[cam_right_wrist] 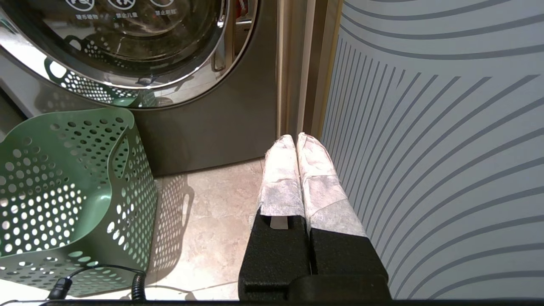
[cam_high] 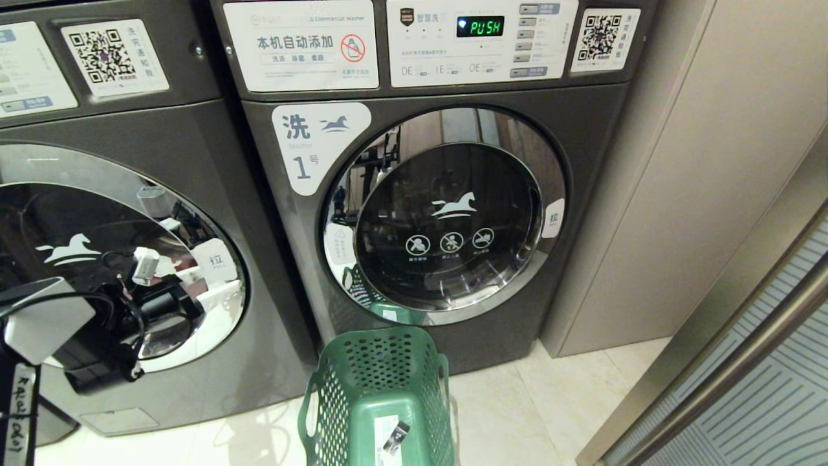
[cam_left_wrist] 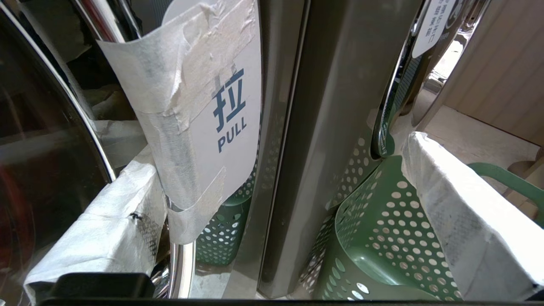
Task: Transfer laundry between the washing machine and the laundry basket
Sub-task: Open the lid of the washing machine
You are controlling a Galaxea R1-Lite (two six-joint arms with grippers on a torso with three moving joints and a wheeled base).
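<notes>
Two labels read clearly — "PUSH" display point(cam_high: 480, 26), "PULL" tag point(cam_left_wrist: 229, 123).

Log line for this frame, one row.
left hand: open at left washer's PULL tab | door: shut | right hand: shut, parked low | basket: on floor, looks empty

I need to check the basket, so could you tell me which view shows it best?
The head view: the basket stands below the washer door. The right wrist view shows one side; the left wrist view only a holed wall.
</notes>
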